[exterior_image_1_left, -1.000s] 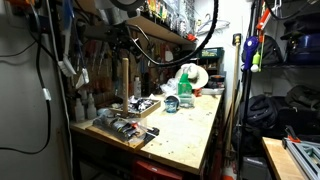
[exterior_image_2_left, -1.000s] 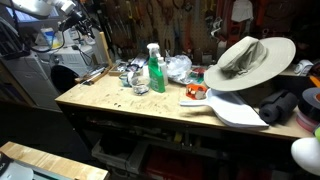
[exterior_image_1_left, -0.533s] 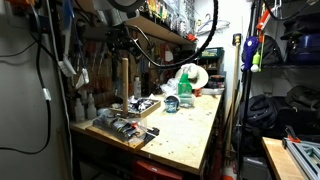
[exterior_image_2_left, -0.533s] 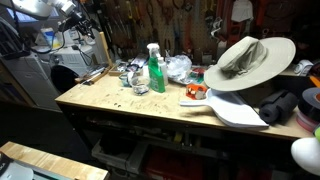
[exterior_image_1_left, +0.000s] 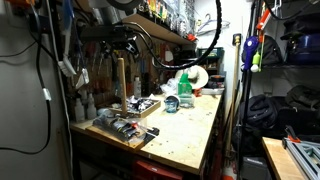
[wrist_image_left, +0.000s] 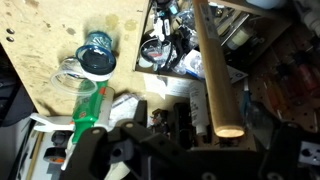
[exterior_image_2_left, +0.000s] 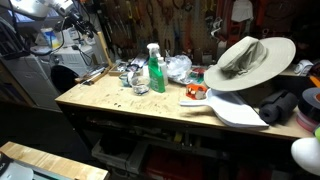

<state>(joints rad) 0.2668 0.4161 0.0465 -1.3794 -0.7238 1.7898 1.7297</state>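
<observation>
Pincer (wrist_image_left: 185,140) wide open, holding nothing. In the wrist view its two dark fingers sit far apart at the bottom edge. Wooden stick (wrist_image_left: 212,70) is the nearest thing. Its rounded end comes in between the spread fingers, a bit toward 3 o'clock of centre, and the shaft runs off toward 12 o'clock. Cannot tell if the end touches the pincer body.

In an exterior view the pincer (exterior_image_1_left: 121,45) hangs right over the top of the stick (exterior_image_1_left: 120,80), which stands about upright on the bench (exterior_image_1_left: 195,125).

Out from there in the wrist view:
- Tray (wrist_image_left: 148,30) of dark tools and cables at 12 o'clock, just beside the stick's shaft.
- Glass jar (wrist_image_left: 92,58) with a blue top at 10 o'clock, on bare plywood.
- Green spray bottle (wrist_image_left: 88,110) at 9 o'clock, close under the jar.

In an exterior view the stick (exterior_image_2_left: 101,45) is at the far corner of the bench (exterior_image_2_left: 150,110) and the spray bottle (exterior_image_2_left: 155,70) stands upright mid-bench. A crumpled plastic bag (exterior_image_2_left: 178,68) lies just beside the bottle at 3 o'clock. Wide-brim hat (exterior_image_2_left: 245,58) sits well apart from the stick at the other end, above a white dustpan (exterior_image_2_left: 240,112) lying flat.
</observation>
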